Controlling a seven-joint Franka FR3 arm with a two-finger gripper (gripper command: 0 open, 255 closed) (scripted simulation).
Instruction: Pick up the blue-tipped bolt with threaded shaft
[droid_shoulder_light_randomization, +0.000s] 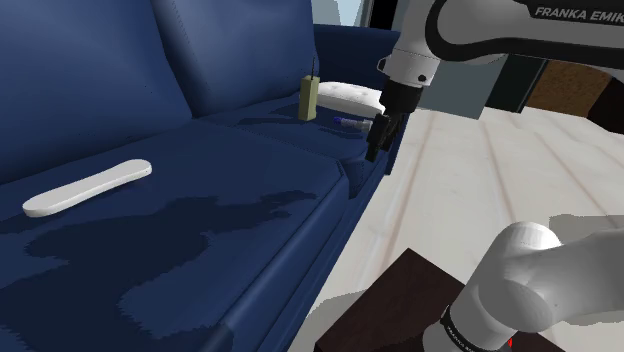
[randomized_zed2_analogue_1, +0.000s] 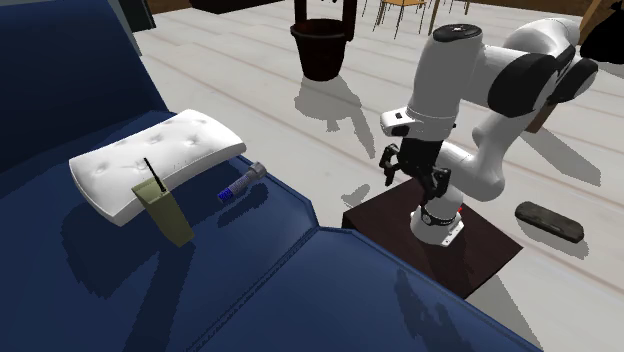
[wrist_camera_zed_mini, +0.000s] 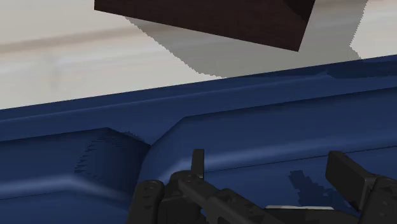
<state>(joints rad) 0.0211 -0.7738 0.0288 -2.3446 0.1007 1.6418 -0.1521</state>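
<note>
Claw (randomized_zed2_analogue_1: 412, 180) open, nothing held, nr sofa (randomized_zed2_analogue_1: 300, 290) edge; bolt (randomized_zed2_analogue_1: 240, 183) by white cushion (randomized_zed2_analogue_1: 160, 155).

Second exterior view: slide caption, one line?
Open fingers hang beside the sofa edge, apart from the blue-tipped bolt lying by a white cushion.

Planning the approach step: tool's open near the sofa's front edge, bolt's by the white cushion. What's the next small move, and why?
Probably carry the tool sideways over the seat toward the bolt, without descending yet. Its fingers stand apart with nothing between them, and it hangs near the front edge of the sofa, well short of the bolt, which lies on the seat beside the white cushion.
</note>
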